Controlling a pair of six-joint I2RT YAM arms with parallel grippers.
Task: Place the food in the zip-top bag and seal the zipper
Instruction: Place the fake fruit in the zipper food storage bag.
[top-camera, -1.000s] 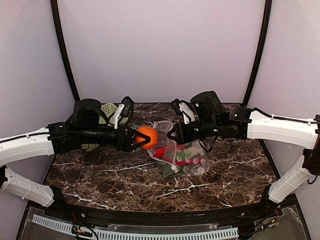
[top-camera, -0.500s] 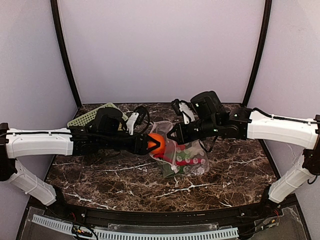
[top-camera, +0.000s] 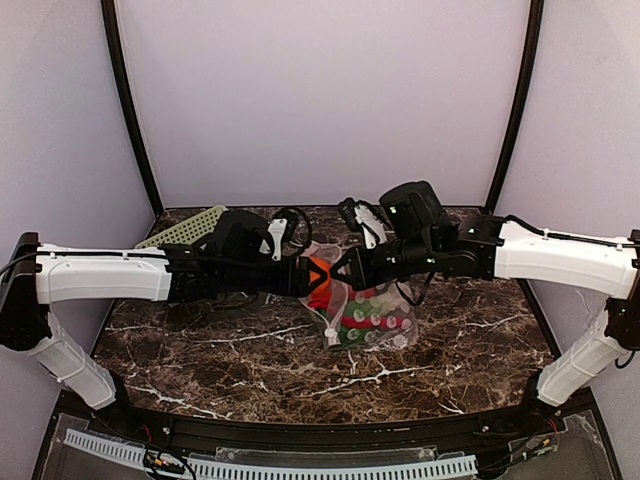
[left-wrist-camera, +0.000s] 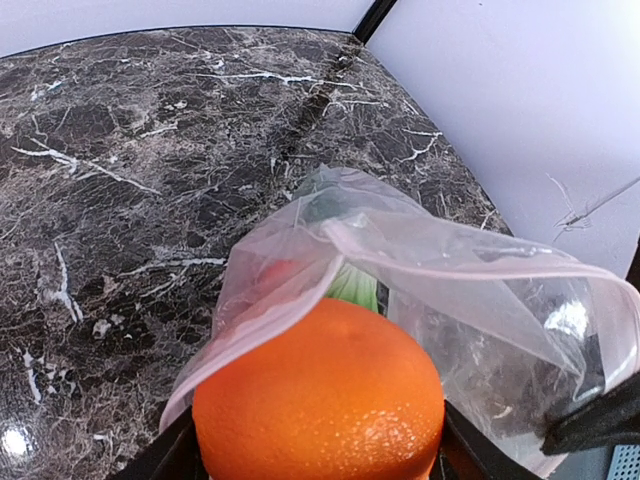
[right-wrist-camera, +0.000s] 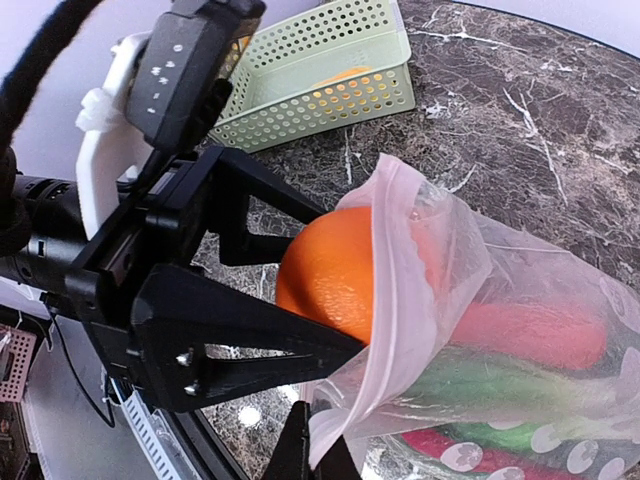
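My left gripper (top-camera: 318, 279) (left-wrist-camera: 318, 445) is shut on the orange round fruit (left-wrist-camera: 320, 400) (right-wrist-camera: 330, 270), which sits partly inside the mouth of the clear dotted zip-top bag (top-camera: 376, 316) (right-wrist-camera: 480, 300). The bag's rim drapes over the top of the fruit. My right gripper (top-camera: 341, 273) (right-wrist-camera: 316, 452) is shut on the lower edge of that rim and holds the mouth up and open. The zipper strip (right-wrist-camera: 383, 290) runs along the open edge, unsealed. Inside the bag lie a red chili (right-wrist-camera: 540, 330) and green pieces (right-wrist-camera: 490, 385).
The pale green lattice basket (top-camera: 186, 228) (right-wrist-camera: 320, 70) stands at the back left behind my left arm, with a yellow-orange piece (right-wrist-camera: 345, 75) showing through its wall. The two arms meet over the middle of the dark marble table (top-camera: 230, 350).
My left arm has reached to the right, carrying the orange fruit from left of the bag into its mouth. The right gripper has kept its hold on the rim.
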